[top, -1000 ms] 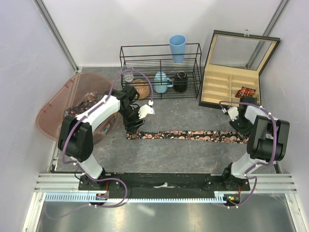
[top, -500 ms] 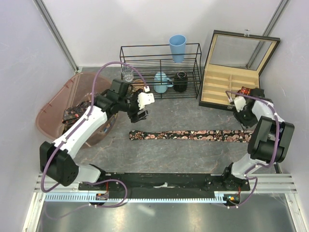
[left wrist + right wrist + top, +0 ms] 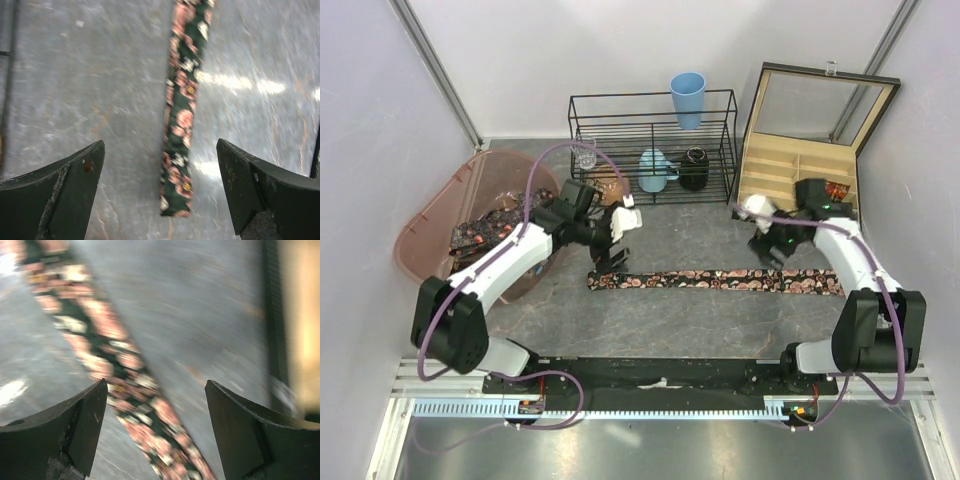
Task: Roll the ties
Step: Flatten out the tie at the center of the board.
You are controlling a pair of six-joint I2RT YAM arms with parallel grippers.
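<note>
One long dark tie (image 3: 720, 281) with pink and tan flowers lies flat and unrolled across the table. My left gripper (image 3: 616, 256) is open and empty, hovering above the tie's narrow left end (image 3: 178, 150), which lies below its fingers (image 3: 82, 175). My right gripper (image 3: 767, 246) is open and empty above the tie's wider right part (image 3: 125, 365), blurred there. More ties (image 3: 480, 232) lie heaped in the pink tub (image 3: 425, 235). A small rolled tie (image 3: 834, 190) sits in the wooden box.
A black wire rack (image 3: 653, 150) at the back holds a blue cup (image 3: 687, 98), a glass, a blue pot and a dark jar. An open wooden compartment box (image 3: 798, 170) stands at the back right, its lid raised. White walls close in both sides.
My left gripper rose higher above the tie's left end. My right gripper swung up toward the box, then moved left over the tie. The tie stayed flat.
</note>
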